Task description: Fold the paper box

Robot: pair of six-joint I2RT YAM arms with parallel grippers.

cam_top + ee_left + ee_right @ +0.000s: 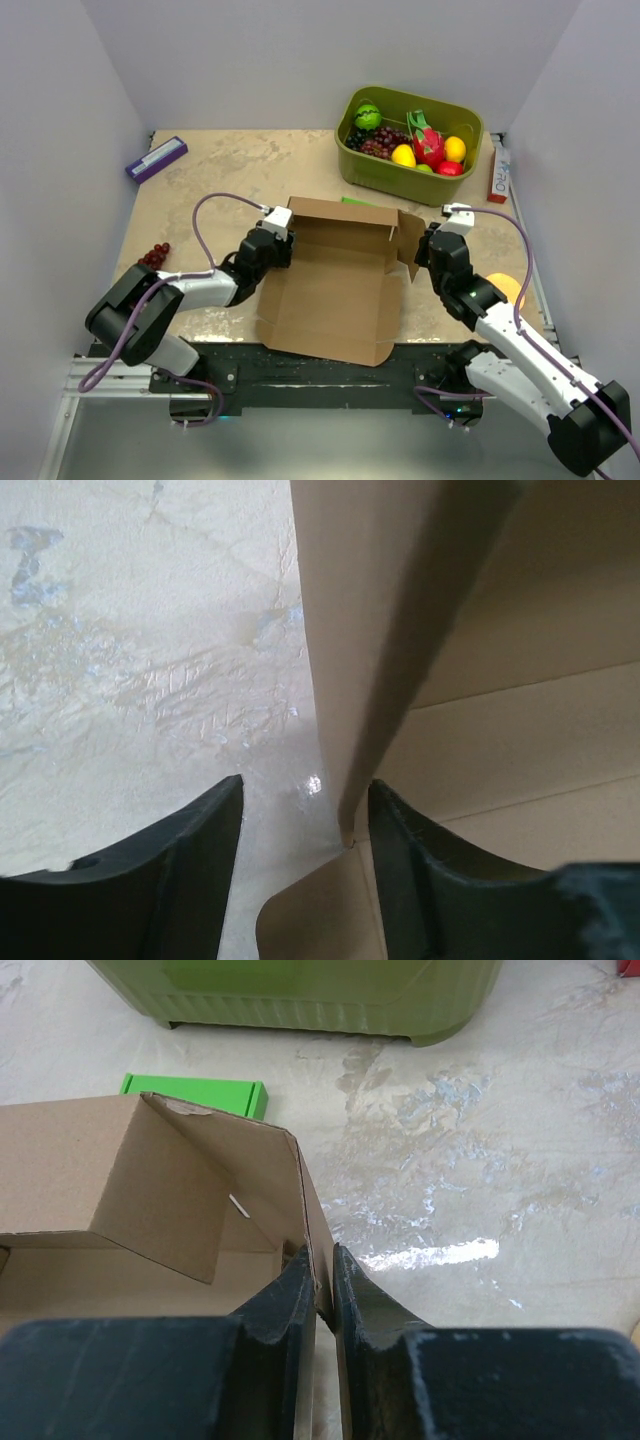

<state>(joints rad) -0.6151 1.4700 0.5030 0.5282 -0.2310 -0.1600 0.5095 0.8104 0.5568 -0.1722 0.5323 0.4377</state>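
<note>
Beige marbled tabletop [220, 170] is carrying the paper box [335, 290] at its middle, between the two arms, and it is looking roughly half formed. Its far wall is standing, with the right gripper [322, 1270] pinching the flap at its right end. The left gripper [305, 800] is straddling the raised left wall, jaws apart and gripping nothing. The near panel is lying flat, so I judge the lid and tabs are not yet folded.
</note>
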